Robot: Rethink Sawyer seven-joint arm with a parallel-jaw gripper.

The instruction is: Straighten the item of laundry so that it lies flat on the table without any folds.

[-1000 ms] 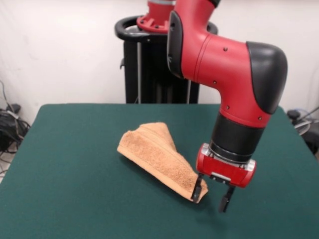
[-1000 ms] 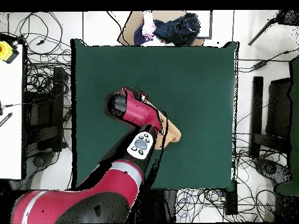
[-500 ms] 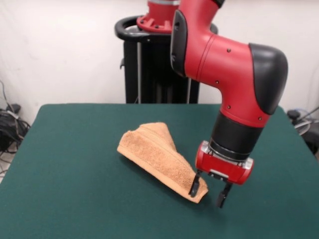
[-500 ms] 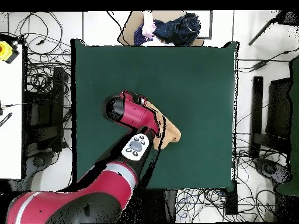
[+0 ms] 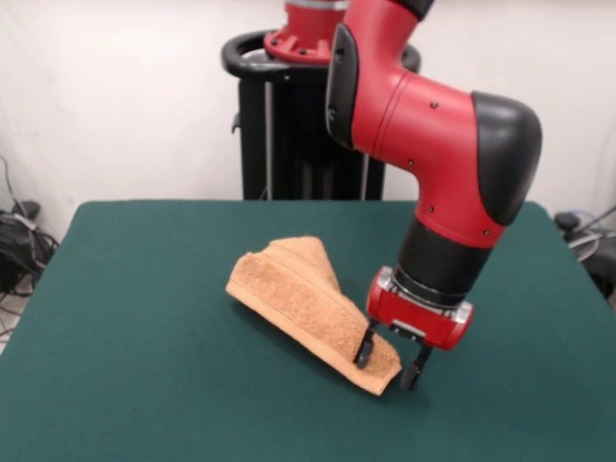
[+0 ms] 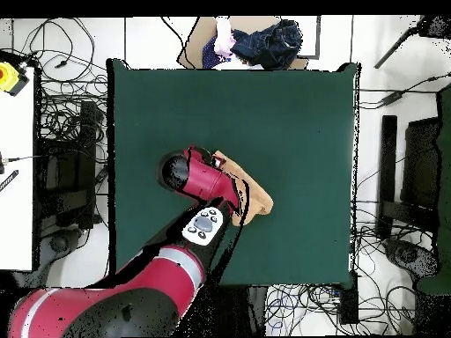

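The item of laundry (image 5: 306,304) is a light orange terry towel, folded into a thick wedge that runs from the table's middle toward the near right in the front view. My gripper (image 5: 388,357) is open and low, straddling the towel's near right corner, one finger (image 5: 365,347) on the cloth and the other just past its tip. The dark green table (image 5: 125,366) lies under it all. From overhead, only the towel's right part (image 6: 255,195) shows beside the red arm, which hides the gripper.
A heap of dark and pink clothing (image 6: 255,40) sits beyond the table's top edge in the overhead view. Cables (image 6: 62,132) cover the floor on both sides. A white desk (image 6: 13,167) stands at the left.
The gripper has shifted left over the towel's near corner and come slightly lower, so its fingers now straddle the tip. The towel has kept its shape and place.
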